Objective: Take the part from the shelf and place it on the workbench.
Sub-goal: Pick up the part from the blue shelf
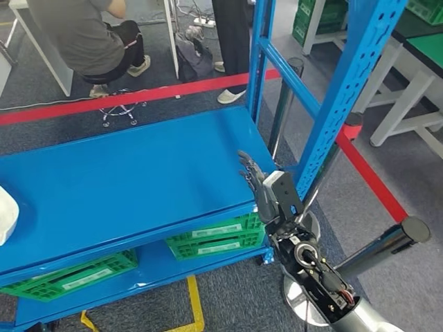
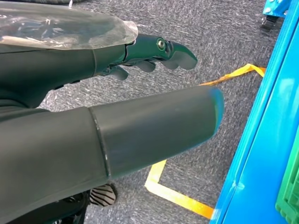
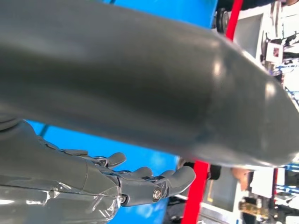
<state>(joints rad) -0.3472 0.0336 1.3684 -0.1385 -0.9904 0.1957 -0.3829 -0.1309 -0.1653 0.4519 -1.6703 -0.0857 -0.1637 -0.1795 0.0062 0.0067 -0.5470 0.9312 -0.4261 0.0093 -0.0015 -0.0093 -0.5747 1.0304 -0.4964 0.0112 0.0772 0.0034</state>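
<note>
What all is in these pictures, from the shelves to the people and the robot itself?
Blue metal shelf rack: one, blue, centre, top deck bare in the middle.
White object: one, white, on the deck's left edge, cut off; cannot tell what it is.
Green plastic crates: at least three, green, on the lower shelf.
Red barrier tape: red, stretched behind and right of the rack.
Yellow floor tape: yellow, on grey carpet.
People: two, one seated on a stool, one standing, behind the tape.
Right robot hand: grey, fingers spread over the deck's right end, holding nothing.
Left robot hand: grey, over the carpet, holding nothing.
</note>
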